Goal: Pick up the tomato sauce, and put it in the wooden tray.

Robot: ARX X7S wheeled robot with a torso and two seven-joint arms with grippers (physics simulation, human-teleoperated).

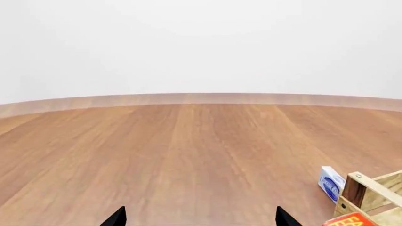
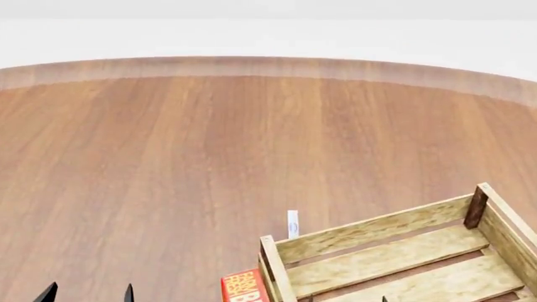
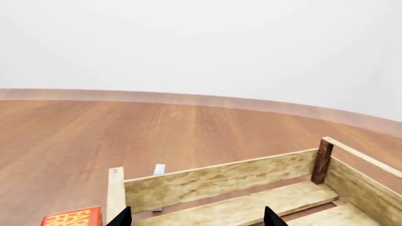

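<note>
You have not yet started the real work: no view shows the tomato sauce, so you cannot say where the can stands, which way it points or how its long axis lies, and finding it is your first job. Starting at your left, the left tool [image 1: 199, 217] hangs over bare worktop [image 2: 168, 163]; its wrist view shows two dark fingertips well apart with nothing between them, so it is spread and holds nothing, and in the head view its tips [image 2: 88, 293] poke in at the lower left corner. Moving right, a red box with yellow lettering [image 2: 244, 286] lies just beside the far end of the left wall of the wooden tray [image 2: 369, 234]. A little past it, a small blue-and-white carton [image 2: 293, 224] stands close outside the tray's far wall; neither of these is your can. The tray fills the lower right of the head view, its long side running left to right and angled slightly away from you. The slatted floor that shows is bare, though its nearest part is cut off by the frame. Your right tool [image 3: 196, 217] hovers over the tray's interior, fingertips apart and gripping nothing. Everything is still ahead, I judge: locating the can, grasping it, carrying it over and setting it inside the tray.
</note>
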